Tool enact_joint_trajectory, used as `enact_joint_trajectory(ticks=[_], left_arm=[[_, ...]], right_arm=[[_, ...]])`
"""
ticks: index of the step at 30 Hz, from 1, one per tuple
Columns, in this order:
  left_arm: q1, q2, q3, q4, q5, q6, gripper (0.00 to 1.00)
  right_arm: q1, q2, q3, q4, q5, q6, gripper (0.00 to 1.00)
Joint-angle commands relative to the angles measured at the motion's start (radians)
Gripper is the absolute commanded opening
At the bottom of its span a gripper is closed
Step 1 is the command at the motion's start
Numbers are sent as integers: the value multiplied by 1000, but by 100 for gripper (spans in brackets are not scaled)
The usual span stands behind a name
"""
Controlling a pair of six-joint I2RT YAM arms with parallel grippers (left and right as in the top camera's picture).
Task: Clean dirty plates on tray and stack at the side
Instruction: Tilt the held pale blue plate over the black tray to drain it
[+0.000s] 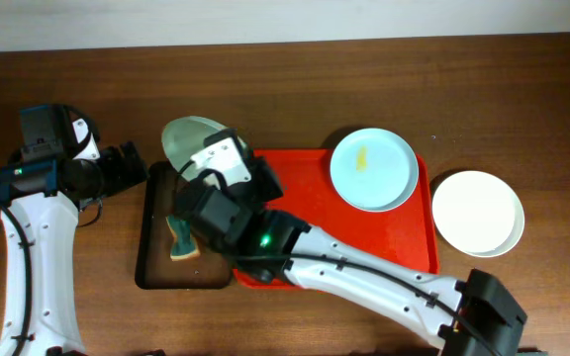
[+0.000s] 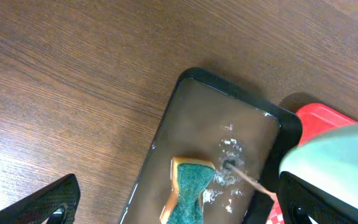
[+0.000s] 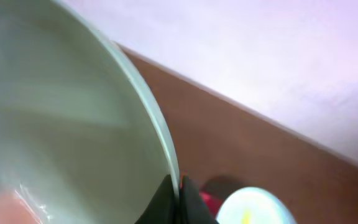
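My right gripper (image 1: 213,170) (image 3: 179,194) is shut on the rim of a pale green plate (image 1: 188,139) (image 3: 61,124), which it holds tilted above the far end of the black tray (image 1: 150,269). A thin stream runs off this plate (image 2: 344,146) into the black tray (image 2: 166,124). A second plate (image 1: 372,168) (image 3: 250,210) with a yellow smear lies at the red tray's (image 1: 404,247) far right corner. A third, white plate (image 1: 478,212) rests on the table to the right of the red tray. My left gripper (image 1: 133,168) (image 2: 180,202) hangs open by the left edge of the black tray, holding nothing.
A green and yellow sponge (image 1: 182,240) (image 2: 188,193) lies in the wet black tray, to the right of my left fingers. My right arm stretches across the red tray's near left part. Bare wood surrounds both trays.
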Motion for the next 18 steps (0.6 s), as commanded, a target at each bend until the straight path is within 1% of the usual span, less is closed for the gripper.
enact_joint_trajectory(ticks=[1, 3, 7, 10, 18], left_arm=[[3, -5, 14, 0, 13, -10, 99], [3, -5, 14, 0, 13, -10, 99], [3, -5, 14, 0, 13, -10, 99], [3, -5, 14, 0, 13, -10, 99], [3, -5, 14, 0, 13, -10, 99]], right_arm=[[58, 1, 24, 126, 207, -283, 4], [97, 1, 24, 239, 238, -412, 4], [120, 1, 24, 342, 277, -510, 4], [122, 0, 24, 387, 309, -516, 4], [122, 0, 24, 386, 312, -516, 4]])
